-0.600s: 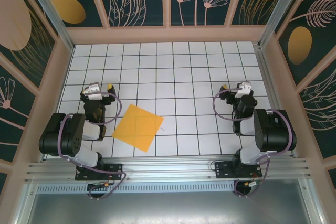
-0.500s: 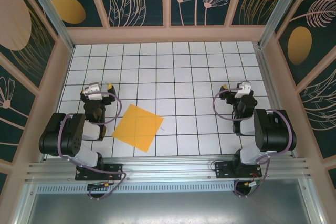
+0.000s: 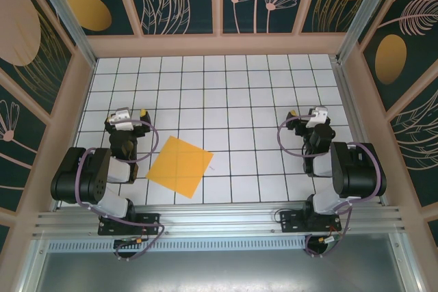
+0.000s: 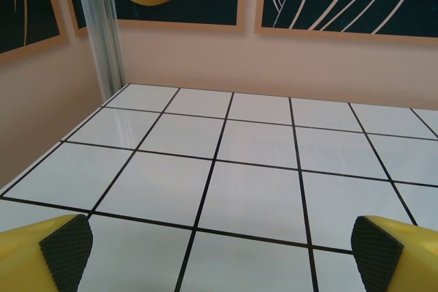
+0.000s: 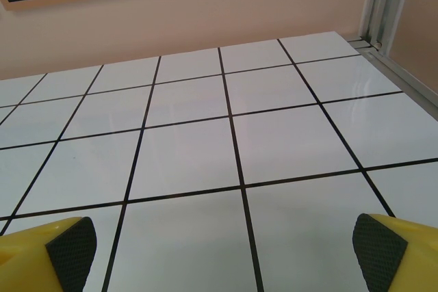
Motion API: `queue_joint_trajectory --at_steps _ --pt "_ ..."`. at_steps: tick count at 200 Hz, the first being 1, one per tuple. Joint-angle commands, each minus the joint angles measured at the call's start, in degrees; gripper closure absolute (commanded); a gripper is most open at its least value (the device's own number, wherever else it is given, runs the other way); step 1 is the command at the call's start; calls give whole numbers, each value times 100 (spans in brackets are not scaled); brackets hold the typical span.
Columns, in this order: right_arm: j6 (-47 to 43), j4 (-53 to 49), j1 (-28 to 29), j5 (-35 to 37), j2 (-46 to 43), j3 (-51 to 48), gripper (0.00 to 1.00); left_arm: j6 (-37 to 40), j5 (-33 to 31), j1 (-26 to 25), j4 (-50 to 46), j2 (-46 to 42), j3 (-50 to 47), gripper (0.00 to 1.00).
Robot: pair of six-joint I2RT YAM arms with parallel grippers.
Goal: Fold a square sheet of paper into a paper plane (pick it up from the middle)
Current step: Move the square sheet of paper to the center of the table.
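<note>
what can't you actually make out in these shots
Paper sheet: any faint creases, too small in the top view.
Left tool: fingers cut off beyond their pads by the left wrist view's bottom edge.
Right tool: the same, at the right wrist view's bottom edge.
Top view: both tools' fingers largely hidden under their wrist cameras.
</note>
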Motion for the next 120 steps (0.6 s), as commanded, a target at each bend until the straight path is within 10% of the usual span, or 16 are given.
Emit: queue_joint_trajectory --at_steps 1,120 --pt "4 86 -53 -137 -12 112 1 83 61 26 174 -15 38 1" --pt "10 61 -68 -160 -15 129 1 58 105 53 121 -18 74 1"
